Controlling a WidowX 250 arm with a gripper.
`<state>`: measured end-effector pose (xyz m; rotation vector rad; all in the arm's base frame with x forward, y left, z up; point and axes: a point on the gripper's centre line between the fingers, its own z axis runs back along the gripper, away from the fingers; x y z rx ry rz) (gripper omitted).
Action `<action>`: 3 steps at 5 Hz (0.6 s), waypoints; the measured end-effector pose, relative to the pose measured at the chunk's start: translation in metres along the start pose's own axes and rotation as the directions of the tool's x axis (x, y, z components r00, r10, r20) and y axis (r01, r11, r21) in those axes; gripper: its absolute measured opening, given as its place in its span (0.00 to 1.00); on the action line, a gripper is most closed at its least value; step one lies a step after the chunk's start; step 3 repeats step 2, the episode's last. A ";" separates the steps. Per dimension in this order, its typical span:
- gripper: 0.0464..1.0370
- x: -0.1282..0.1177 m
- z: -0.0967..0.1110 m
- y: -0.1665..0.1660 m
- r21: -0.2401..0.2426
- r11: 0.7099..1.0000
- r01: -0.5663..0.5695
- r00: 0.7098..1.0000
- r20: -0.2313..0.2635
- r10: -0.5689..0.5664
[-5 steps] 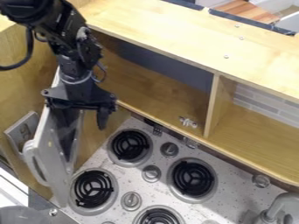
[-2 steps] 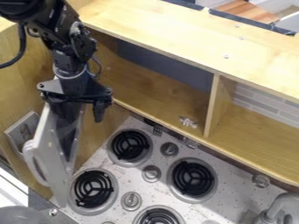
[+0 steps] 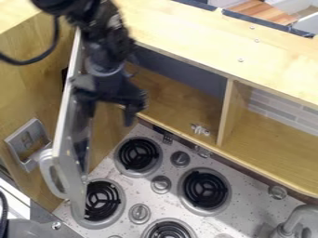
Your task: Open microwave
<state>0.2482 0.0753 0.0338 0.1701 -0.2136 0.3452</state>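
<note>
Your gripper (image 3: 107,114) hangs beside the open microwave door (image 3: 64,128) at L of the toy kitchen, on the side away from the handle (image 3: 51,173); the door stands out from the wooden wall (image 3: 22,83), its lower end in front of the near-L burner (image 3: 109,201); the control panel (image 3: 28,143) sits on that wall, just L of the door.

Your fingers (image 3: 129,116) look spread, w/ nothing btwn them that you can make out; contact w/ the door is hard to tell.

The step in hand, by the look of it, is finishing the swing & leaving the door wide; it reads as mostly done, tho the hinge's limit can't be judged.

For a clean finish, check contact first; push lightly, flat to the door, on an arc around the hinge, not a straight line; keep your wrist off the shelf edge (image 3: 186,138) & the door's bottom corner off the coils; ease off at any resistance, then back away slowly, so a trailing fingertip doesn't drag it shut.
</note>
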 end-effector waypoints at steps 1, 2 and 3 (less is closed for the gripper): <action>0.96 0.016 0.026 -0.006 0.008 1.000 0.002 0.997 0.073 -0.003; 0.96 0.028 0.054 -0.004 0.026 0.999 -0.023 0.990 0.138 0.019; 0.96 0.028 0.054 -0.004 0.026 0.999 -0.023 0.990 0.138 0.019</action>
